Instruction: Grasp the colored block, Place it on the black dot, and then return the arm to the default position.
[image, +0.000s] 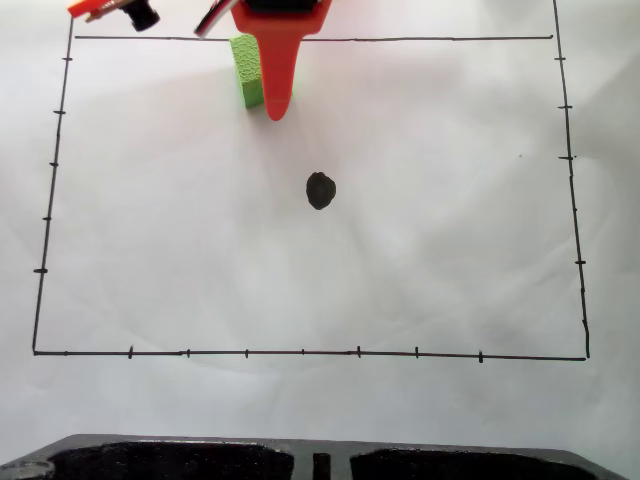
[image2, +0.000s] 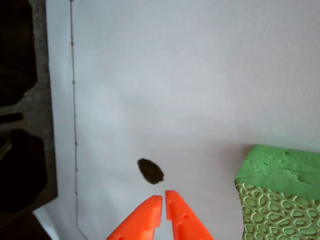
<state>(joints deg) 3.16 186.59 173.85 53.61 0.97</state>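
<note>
The green block (image: 246, 70) sits on the white paper near the top border line, just left of my orange gripper finger (image: 277, 85). In the wrist view the block (image2: 280, 192) stands to the right of the gripper (image2: 164, 199), outside the fingers. The two orange fingertips nearly touch, so the gripper is shut and holds nothing. The black dot (image: 320, 190) lies bare in the middle of the paper, below the gripper; in the wrist view the black dot (image2: 150, 171) is just beyond the fingertips.
A thin black border with tick marks (image: 300, 352) frames the paper. A dark moulded tray edge (image: 320, 460) runs along the bottom of the fixed view and the left of the wrist view (image2: 22, 125). An orange clip and black part (image: 120, 10) sit top left.
</note>
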